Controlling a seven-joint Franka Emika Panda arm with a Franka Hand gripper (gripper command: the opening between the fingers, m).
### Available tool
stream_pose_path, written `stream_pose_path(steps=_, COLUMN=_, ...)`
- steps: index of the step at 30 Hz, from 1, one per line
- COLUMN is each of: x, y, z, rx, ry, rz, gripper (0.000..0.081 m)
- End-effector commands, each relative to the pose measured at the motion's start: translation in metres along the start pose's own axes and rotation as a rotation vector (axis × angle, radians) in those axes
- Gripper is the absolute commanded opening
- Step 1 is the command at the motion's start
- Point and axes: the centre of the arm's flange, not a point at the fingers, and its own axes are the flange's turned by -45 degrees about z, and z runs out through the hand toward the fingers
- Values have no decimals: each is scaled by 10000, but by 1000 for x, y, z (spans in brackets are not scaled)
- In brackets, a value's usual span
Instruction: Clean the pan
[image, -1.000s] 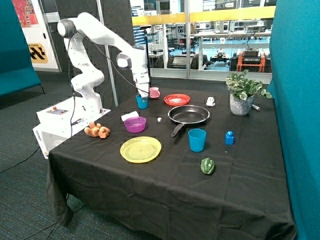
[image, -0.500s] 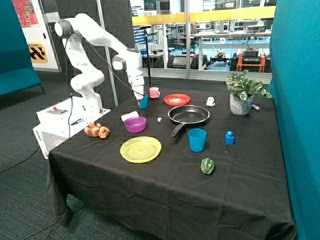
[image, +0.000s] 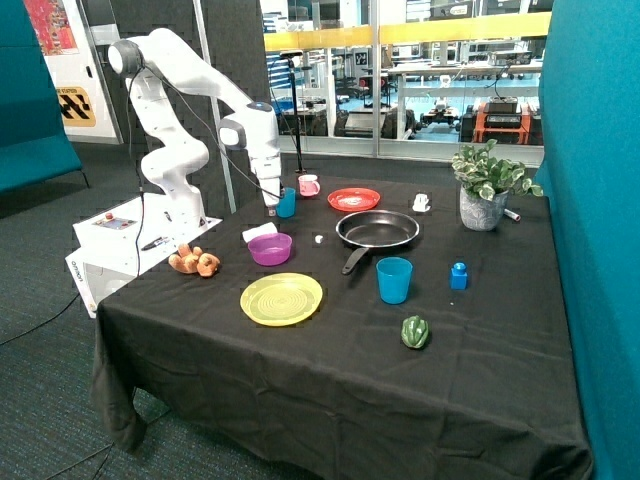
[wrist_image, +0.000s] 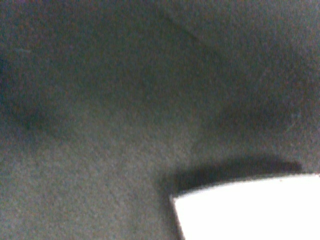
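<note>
The pan (image: 378, 229) is black with a metallic rim and sits near the middle of the black table, its long handle (image: 353, 261) pointing toward the front. My gripper (image: 270, 207) hangs low at the back of the table, beside a small blue cup (image: 287, 203) and just above a white block (image: 259, 232), well away from the pan. The wrist view shows only black cloth (wrist_image: 125, 100) and a corner of the white block (wrist_image: 250, 207). Nothing shows in my gripper.
A purple bowl (image: 269, 248), a yellow-green plate (image: 281, 298), a red plate (image: 353, 198), a pink mug (image: 309, 185), a larger blue cup (image: 394, 279), a blue toy (image: 459, 275), a green pepper (image: 415, 331), a potted plant (image: 486, 190) and a plush toy (image: 194, 262) stand around the table.
My arm has swung from over the small blue cup toward the robot-base side, and the gripper now sits beside the cup above the white block. No object has moved.
</note>
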Motion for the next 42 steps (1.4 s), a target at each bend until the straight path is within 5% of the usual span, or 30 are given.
stream_pose_path(steps=1, x=-10, y=2, z=8, rx=-1, ry=-20, rz=100, gripper=769)
stream_pose_path(steps=27, x=-47, y=0, z=25, rx=-1, ry=-20, rz=409, gripper=764)
stream_pose_path(steps=42, x=-36, y=3, z=30, rx=-1, ry=-20, rz=414, gripper=754)
